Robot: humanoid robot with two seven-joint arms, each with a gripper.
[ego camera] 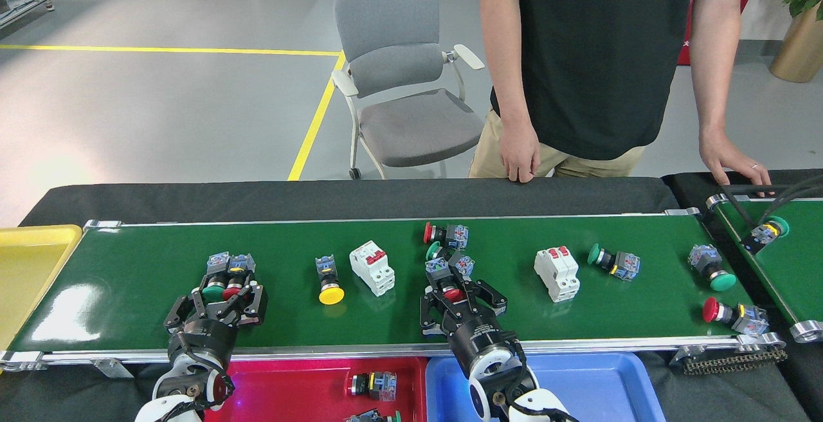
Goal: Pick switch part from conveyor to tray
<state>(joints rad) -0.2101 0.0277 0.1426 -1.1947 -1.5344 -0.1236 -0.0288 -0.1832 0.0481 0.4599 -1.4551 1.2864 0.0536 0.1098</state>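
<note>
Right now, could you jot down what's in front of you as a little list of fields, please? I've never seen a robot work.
belt: long green conveyor carrying loose switches
left gripper: jaws closing around a green and red button pair
right gripper: jaws closed around a red button switch
white breakers: two, one mid-belt, one further right
yellow button switch: lying beside the mid-belt breaker
red tray: holds a switch already
blue tray: nothing visible inside
person: standing behind the belt

Bright even light, sharp pic, glare on conveyor (71, 300) left
</note>
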